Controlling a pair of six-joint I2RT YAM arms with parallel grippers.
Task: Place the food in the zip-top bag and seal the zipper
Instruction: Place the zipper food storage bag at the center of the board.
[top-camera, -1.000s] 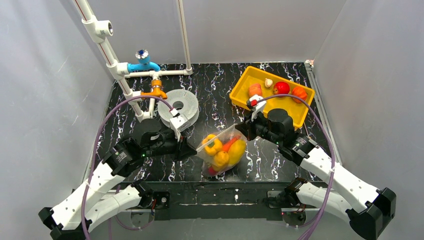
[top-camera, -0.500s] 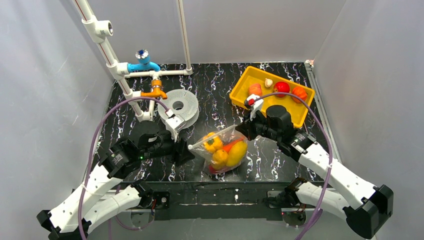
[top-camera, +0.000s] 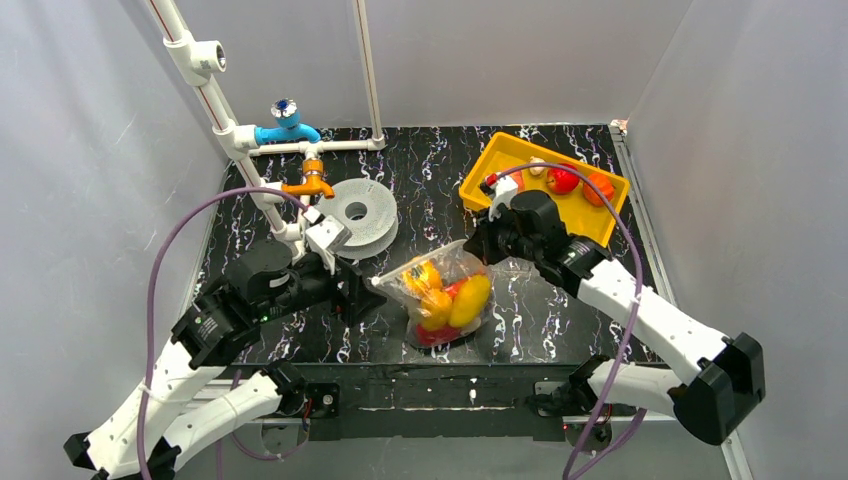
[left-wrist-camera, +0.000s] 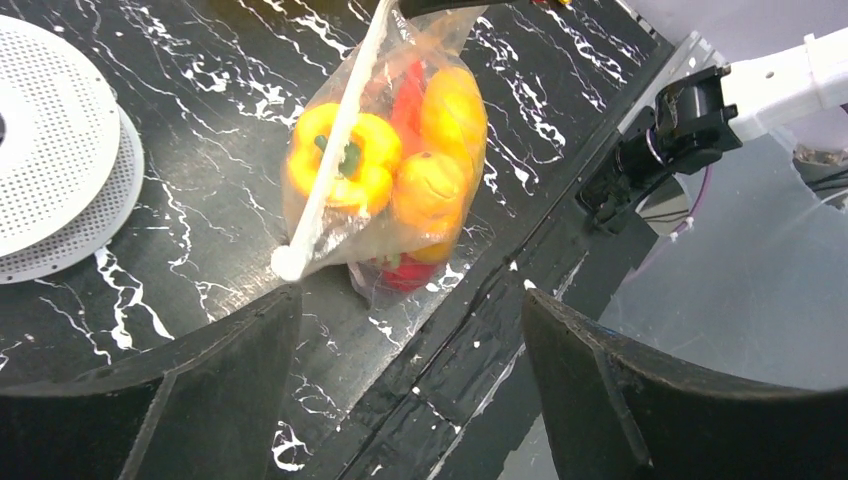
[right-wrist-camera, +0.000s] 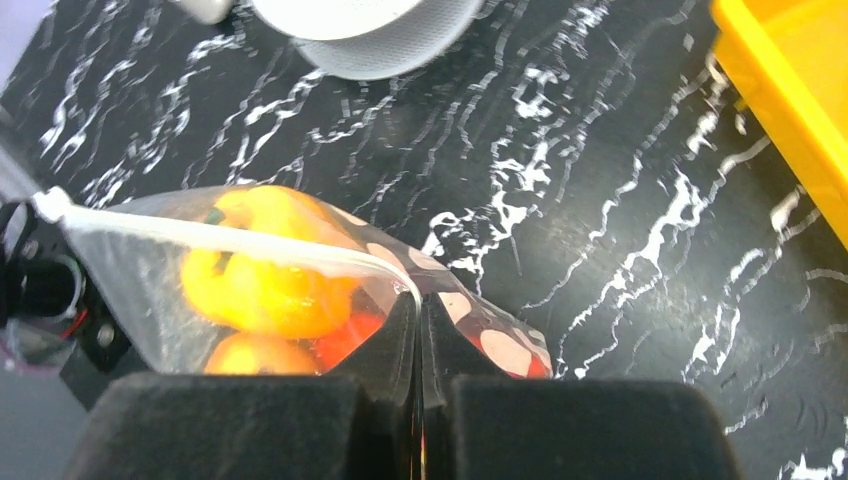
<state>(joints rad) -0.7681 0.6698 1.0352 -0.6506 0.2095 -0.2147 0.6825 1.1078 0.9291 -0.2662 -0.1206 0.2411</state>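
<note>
The clear zip-top bag (top-camera: 445, 295) with white dots stands on the black table, filled with the food: a yellow pepper (left-wrist-camera: 345, 160), an orange piece (left-wrist-camera: 430, 185) and a red piece (left-wrist-camera: 405, 270). Its pale zipper (left-wrist-camera: 335, 135) runs along the top edge. My right gripper (top-camera: 483, 243) is shut on the zipper's right end (right-wrist-camera: 405, 285). My left gripper (top-camera: 365, 297) stands open just left of the bag's free left corner (left-wrist-camera: 287, 262), nothing between its fingers (left-wrist-camera: 412, 300). More food (top-camera: 563, 178) lies in the yellow tray.
A yellow tray (top-camera: 590, 225) sits at the back right behind my right arm. A grey perforated spool (top-camera: 358, 210) lies behind my left gripper. White pipes with a blue tap (top-camera: 285, 128) and an orange valve (top-camera: 312, 182) stand at the back left. The table's front edge (left-wrist-camera: 520, 330) is near the bag.
My left gripper has opened, let go of the bag's left corner and drawn back to the left. My right gripper stays shut on the zipper and has shifted a little away.
</note>
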